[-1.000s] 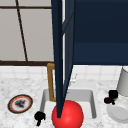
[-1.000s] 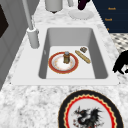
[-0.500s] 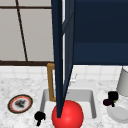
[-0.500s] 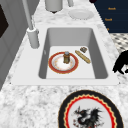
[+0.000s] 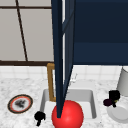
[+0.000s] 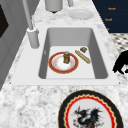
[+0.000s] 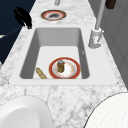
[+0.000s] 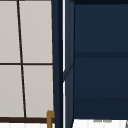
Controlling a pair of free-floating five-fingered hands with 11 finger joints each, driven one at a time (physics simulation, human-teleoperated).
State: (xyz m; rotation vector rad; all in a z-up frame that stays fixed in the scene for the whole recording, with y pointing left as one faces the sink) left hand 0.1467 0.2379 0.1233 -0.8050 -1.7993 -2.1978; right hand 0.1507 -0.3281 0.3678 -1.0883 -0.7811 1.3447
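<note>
Counter (image 6: 30,105) – speckled marble look; sink (image 6: 100,57) matt grey; ball (image 5: 67,115) smooth, glossy.

Layout about the sink (image 6: 50,35). In the sink lies a plate (image 6: 63,63) with a small jar (image 6: 66,57) upright on it; beside the plate, toward the sink's front wall, lies a stick-shaped thing (image 6: 82,56). Behind the sink stands the faucet (image 6: 32,35). Left of the sink, on the counter (image 6: 30,102), lies a patterned plate (image 5: 20,103); right of it, a plain plate (image 5: 119,113) with a canister (image 5: 123,81) behind. The left hand (image 5: 39,117) hangs at the sink's front left corner, the right hand (image 5: 112,98) over the plain plate's edge. An open cabinet door (image 5: 61,57) stands above the sink.
</note>
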